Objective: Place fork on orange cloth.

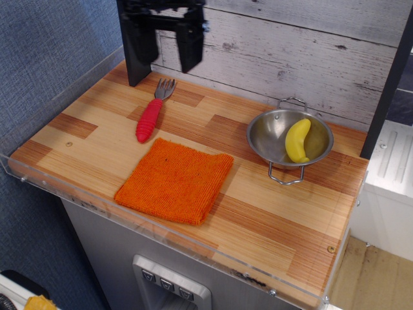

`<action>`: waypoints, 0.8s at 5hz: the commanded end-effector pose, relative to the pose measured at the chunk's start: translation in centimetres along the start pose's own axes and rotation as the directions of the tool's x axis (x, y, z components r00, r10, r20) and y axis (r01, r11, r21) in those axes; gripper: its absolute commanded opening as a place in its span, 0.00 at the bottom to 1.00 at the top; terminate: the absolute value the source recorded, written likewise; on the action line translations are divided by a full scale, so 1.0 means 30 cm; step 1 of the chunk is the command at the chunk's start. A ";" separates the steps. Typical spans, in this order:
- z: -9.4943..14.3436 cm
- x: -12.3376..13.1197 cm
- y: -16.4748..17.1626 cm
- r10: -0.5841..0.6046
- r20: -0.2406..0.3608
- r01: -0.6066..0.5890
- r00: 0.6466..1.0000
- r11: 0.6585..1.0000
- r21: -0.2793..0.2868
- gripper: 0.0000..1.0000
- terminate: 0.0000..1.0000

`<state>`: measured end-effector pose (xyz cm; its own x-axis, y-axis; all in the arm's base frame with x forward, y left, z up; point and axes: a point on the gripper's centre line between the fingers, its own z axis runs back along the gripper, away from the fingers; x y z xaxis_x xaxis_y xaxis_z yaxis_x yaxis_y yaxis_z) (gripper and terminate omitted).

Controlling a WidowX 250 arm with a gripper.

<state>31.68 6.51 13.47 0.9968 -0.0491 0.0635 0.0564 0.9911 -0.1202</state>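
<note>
The fork [152, 111] lies on the wooden table at the back left, silver head pointing to the back, red-pink ribbed handle toward the front. The orange cloth [175, 179] lies flat just in front of it, near the table's front edge. My gripper [168, 59] hangs open and empty high above the fork's head, near the back wall. Its two black fingers [190, 46] point down and stand well apart.
A steel bowl [264, 132] with wire handles stands at the right and holds a yellow banana [297, 140]. A black post [133, 58] rises at the back left. A clear plastic rim [161, 227] runs along the table's front and left edges.
</note>
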 end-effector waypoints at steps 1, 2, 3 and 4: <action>0.055 -0.029 0.077 0.117 0.037 -0.120 0.992 0.990 0.075 1.00 0.00; 0.033 -0.065 0.110 0.249 0.022 -0.250 0.968 0.961 0.120 1.00 0.00; 0.009 -0.075 0.136 0.310 0.035 -0.311 0.950 0.936 0.162 1.00 0.00; -0.018 -0.050 0.153 0.302 0.089 -0.314 0.949 0.933 0.176 1.00 0.00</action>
<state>30.76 10.81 11.08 0.9643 0.2508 0.0854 -0.2542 0.9666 0.0324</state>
